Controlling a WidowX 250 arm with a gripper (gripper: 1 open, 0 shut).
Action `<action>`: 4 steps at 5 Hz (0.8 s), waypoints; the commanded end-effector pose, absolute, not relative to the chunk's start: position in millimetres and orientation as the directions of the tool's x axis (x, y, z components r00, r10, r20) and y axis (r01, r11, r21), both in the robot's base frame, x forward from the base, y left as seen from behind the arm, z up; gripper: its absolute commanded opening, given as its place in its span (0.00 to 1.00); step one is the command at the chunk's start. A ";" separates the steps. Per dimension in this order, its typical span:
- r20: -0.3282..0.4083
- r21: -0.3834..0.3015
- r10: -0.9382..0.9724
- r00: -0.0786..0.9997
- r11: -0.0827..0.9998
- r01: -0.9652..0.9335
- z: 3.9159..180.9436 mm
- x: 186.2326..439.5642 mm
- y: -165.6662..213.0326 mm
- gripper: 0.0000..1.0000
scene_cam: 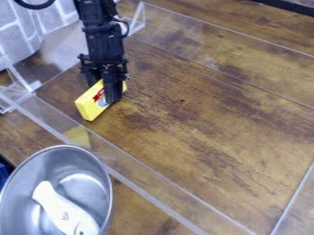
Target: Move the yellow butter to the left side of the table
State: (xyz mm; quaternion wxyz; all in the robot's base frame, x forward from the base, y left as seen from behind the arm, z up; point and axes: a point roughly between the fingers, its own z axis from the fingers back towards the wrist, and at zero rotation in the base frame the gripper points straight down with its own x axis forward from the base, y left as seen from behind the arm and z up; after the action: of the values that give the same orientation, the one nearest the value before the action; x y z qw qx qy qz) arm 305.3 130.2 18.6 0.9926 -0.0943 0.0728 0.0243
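Pincer (pixel 110 95) is pointing down, its jaws pressing closed on the yellow butter (pixel 91 99), which is lying on the wooden desk (pixel 208 101) near the left clear wall (pixel 50 117). Bare wood is stretching wide to the right and toward the far side. Outside the wall, a metal bowl (pixel 55 193) is sitting at the lower left.

Dark wooden table (pixel 208 101), yellow butter (pixel 90 101), steel bowl (pixel 37 179) on it
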 end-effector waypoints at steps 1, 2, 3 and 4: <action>-0.136 -0.183 0.044 0.990 0.981 -0.069 19.9 299.8 139.0 0.00; -0.136 -0.187 0.044 0.990 0.980 -0.070 20.2 299.2 139.0 0.00; -0.137 -0.190 0.044 0.990 0.979 -0.070 20.5 298.5 139.1 0.00; -0.132 -0.189 0.042 0.990 0.980 -0.066 26.6 300.5 138.7 0.00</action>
State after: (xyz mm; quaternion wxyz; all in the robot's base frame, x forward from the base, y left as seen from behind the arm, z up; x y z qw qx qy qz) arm 302.6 131.0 19.5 0.9915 -0.1026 0.0755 0.0256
